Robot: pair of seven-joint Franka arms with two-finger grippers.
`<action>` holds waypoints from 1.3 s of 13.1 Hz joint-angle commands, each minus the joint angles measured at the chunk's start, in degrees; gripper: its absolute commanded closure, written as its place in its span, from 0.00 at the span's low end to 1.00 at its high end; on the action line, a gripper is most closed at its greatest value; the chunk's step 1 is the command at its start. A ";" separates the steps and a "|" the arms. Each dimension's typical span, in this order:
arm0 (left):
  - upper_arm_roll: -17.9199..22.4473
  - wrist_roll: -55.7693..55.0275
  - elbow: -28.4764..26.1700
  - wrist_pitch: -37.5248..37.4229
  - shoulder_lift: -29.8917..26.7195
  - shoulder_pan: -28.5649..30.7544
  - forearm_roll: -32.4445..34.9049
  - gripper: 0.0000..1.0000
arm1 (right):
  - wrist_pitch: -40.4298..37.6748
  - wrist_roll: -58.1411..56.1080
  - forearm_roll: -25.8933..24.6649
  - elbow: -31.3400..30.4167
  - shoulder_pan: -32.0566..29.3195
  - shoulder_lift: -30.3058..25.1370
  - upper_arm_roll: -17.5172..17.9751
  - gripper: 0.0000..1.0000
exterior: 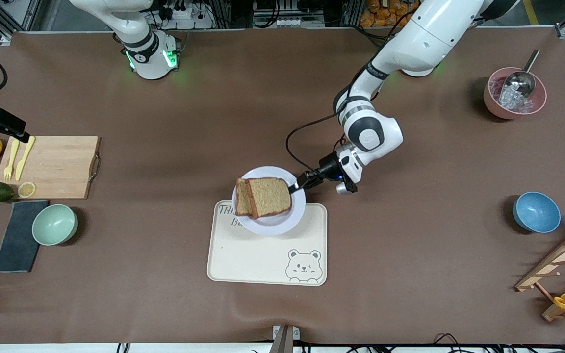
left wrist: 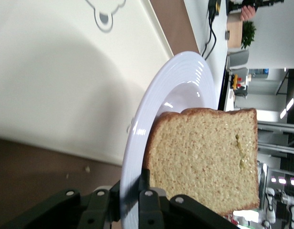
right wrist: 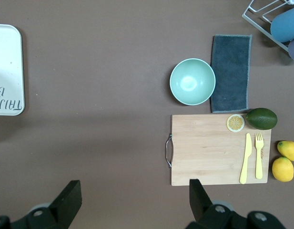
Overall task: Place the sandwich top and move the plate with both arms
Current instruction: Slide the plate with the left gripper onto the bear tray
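The pale plate is over the edge of the bear-printed tray that is farther from the front camera. The brown sandwich top lies on the plate, offset over a lower slice. No egg shows. My left gripper is shut on the plate's rim at the side toward the left arm's end. In the left wrist view the rim sits between the fingers of my left gripper, with the bread just past them. My right gripper is open and empty over bare table beside the cutting board.
A wooden cutting board with a yellow fork and knife, a mint bowl, a grey cloth, lemons and an avocado lie toward the right arm's end. A blue bowl, a pink bowl with a scoop and a wooden rack stand toward the left arm's end.
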 commanded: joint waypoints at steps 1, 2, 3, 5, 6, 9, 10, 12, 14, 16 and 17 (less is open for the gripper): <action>-0.33 0.21 9.83 6.92 6.06 -0.70 -2.31 1.00 | -0.68 0.95 -0.37 1.20 -0.10 0.55 0.35 0.00; -0.33 -0.22 11.69 7.64 7.30 -0.87 -2.31 1.00 | -0.68 0.95 -0.37 1.20 -0.10 0.55 0.35 0.00; -0.33 -1.44 13.10 7.99 8.44 -1.31 -2.14 1.00 | -0.68 0.86 -0.37 1.20 -0.10 0.55 0.35 0.00; -0.25 -2.60 16.69 9.83 11.34 -2.36 -2.05 1.00 | -0.68 0.95 -0.37 1.20 -0.01 0.55 0.43 0.00; -0.24 -2.60 18.72 11.50 12.75 -2.80 -2.05 1.00 | -0.68 0.95 -0.37 1.20 -0.01 0.64 0.43 0.00; 0.46 -2.60 20.06 12.22 13.99 -3.59 -1.70 1.00 | -0.59 0.95 -0.28 1.20 0.08 0.73 0.43 0.00; 0.81 -2.60 20.14 12.22 14.25 -3.60 -1.61 1.00 | -0.68 1.21 -0.28 1.20 0.08 0.73 0.43 0.00; 1.25 -2.60 20.14 12.22 14.60 -3.69 -1.44 1.00 | -0.59 1.47 -0.28 1.20 0.17 0.82 0.43 0.00; 1.34 -2.51 20.14 12.22 14.60 -3.86 -1.52 0.92 | -0.59 1.47 -0.28 1.20 0.17 0.82 0.43 0.00; 1.77 -2.16 20.14 12.22 14.52 -3.86 -1.26 0.00 | -0.68 1.47 -0.11 1.20 0.17 0.82 0.43 0.00; 2.30 -1.81 20.06 12.30 14.17 -4.30 -1.00 0.00 | -0.68 1.47 -0.11 1.11 0.17 1.08 0.43 0.00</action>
